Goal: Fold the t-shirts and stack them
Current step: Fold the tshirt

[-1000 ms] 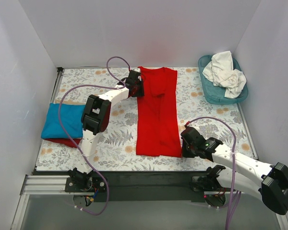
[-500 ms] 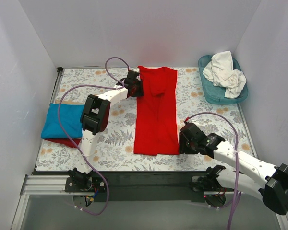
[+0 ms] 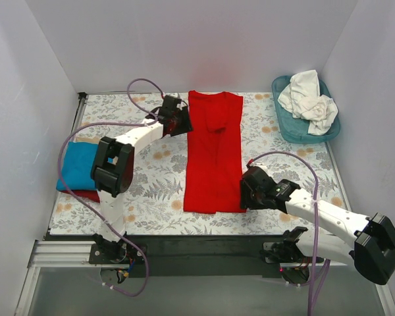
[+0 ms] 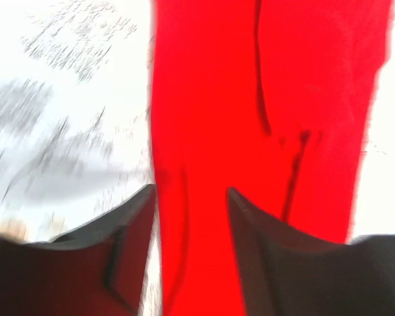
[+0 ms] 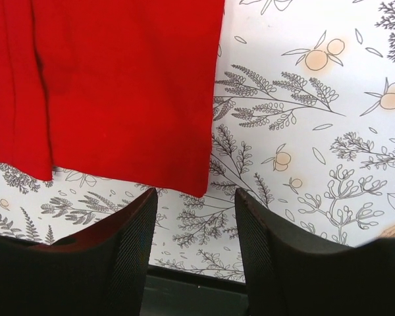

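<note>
The red t-shirt point(image 3: 214, 155) lies in a long strip on the bench point(image 3: 151, 197). The left end effector point(image 4: 189, 197) is open at its far edge; the right end effector point(image 5: 194, 197) is open at its near corner. Risk — a shallow pinch catches one layer, skewing the fold.

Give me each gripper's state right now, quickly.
Left gripper: open, holding nothing, beside the red t-shirt.
Right gripper: open, holding nothing, at the red t-shirt's near corner.
</note>
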`<state>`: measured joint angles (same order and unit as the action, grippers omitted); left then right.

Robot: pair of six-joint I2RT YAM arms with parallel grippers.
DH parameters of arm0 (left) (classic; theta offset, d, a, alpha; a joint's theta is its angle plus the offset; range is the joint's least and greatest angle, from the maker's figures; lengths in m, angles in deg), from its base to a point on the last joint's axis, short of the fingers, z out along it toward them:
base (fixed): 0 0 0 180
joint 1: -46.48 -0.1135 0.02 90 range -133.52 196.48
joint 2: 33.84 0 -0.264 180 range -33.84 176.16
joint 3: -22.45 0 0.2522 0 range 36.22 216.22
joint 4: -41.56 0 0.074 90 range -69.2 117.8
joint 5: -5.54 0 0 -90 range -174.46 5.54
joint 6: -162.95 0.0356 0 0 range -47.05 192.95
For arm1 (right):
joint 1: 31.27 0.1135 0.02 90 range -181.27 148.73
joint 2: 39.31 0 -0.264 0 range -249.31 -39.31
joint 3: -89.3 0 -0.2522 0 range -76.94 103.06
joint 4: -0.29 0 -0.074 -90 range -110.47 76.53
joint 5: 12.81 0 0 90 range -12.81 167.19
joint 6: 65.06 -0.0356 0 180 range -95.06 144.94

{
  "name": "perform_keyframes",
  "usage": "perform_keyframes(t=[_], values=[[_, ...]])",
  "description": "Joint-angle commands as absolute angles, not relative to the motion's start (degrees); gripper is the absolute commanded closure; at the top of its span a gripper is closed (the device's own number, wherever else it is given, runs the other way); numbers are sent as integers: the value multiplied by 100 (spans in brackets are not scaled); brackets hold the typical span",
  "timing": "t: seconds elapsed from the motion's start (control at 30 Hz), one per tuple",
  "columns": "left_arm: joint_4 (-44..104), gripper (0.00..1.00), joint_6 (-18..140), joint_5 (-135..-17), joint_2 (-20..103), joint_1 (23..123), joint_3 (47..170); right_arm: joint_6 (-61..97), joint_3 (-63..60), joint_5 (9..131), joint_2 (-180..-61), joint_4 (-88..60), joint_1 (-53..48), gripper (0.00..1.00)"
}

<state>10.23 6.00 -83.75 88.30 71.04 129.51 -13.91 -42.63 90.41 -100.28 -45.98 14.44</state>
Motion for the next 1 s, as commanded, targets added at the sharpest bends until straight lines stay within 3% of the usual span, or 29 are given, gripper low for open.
perform_keyframes(t=[0.0,0.07,0.23,0.47,0.8,0.97], values=[[504,50,-366,-8684,7437,7074,12003,-1426,-4476,8889,-9856,-4292,1285,43],[346,48,-605,-8465,6927,7091,11482,-1374,-4643,8608,-9742,-4177,1023,44],[327,54,-957,-7868,5899,7311,9691,-1241,-5030,7555,-9486,-3695,512,47],[450,55,-1116,-6822,4879,7399,8256,-1470,-5478,7113,-9223,-3404,125,50],[1100,54,-1308,-5845,4649,7628,7218,-1611,-5672,6946,-9231,-3184,-130,57],[979,55,-1423,-6020,4693,7812,7155,-1672,-5751,6805,-9258,-3052,-200,58]])
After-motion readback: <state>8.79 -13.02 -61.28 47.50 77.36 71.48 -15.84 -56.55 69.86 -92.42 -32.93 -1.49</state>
